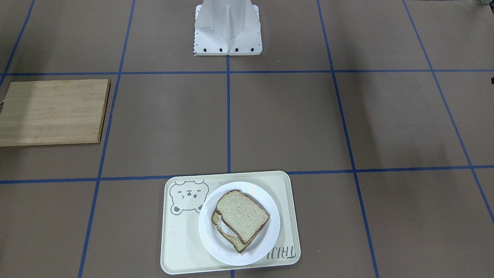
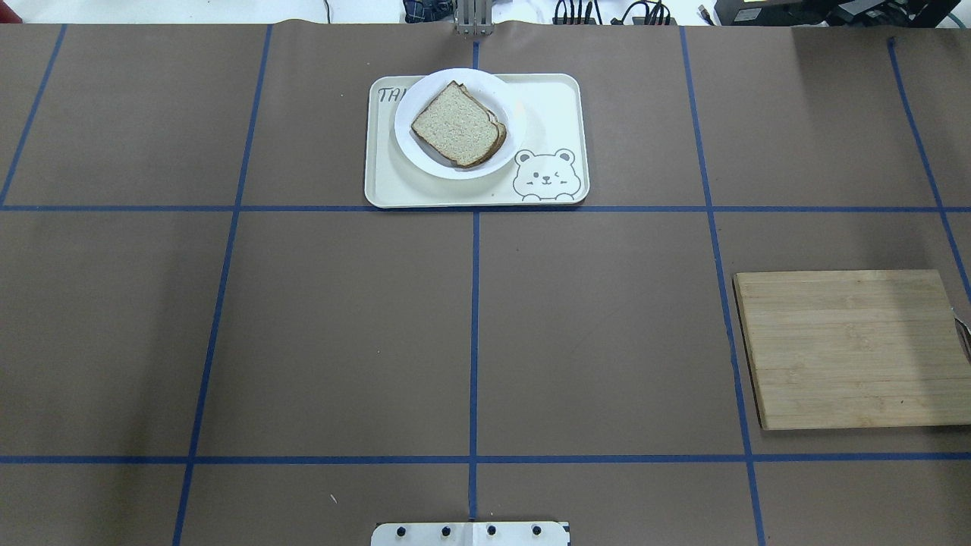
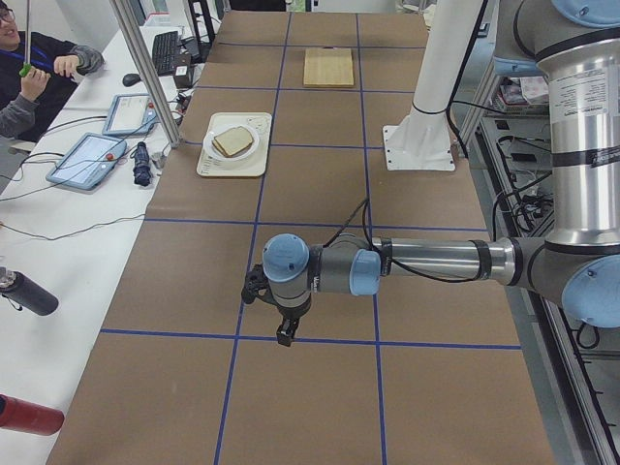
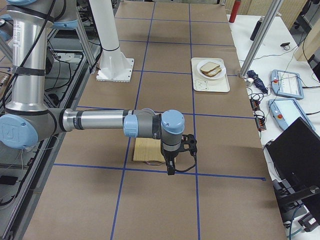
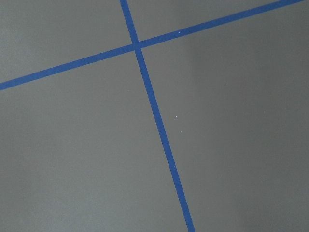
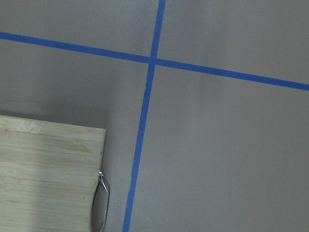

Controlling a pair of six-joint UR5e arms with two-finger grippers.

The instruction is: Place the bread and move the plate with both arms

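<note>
a: only the side views show the left arm (image 3: 436, 260) and the right arm (image 4: 95, 120); the overhead and front views show neither.
b: and the tools?
a: the left tool (image 3: 283, 337) hangs over the bare counter (image 1: 293, 123), and the right tool (image 4: 170, 171) hangs by the edge of the wooden board (image 4: 149, 150). i see nothing in either. spread or pressed together, i cannot tell.
b: where is the bread?
a: the bread (image 1: 242, 214) lies on another slice (image 1: 236, 242) on the plate (image 1: 212, 241). the plate stands in the bear tray (image 1: 173, 243), well apart from both tools.
</note>
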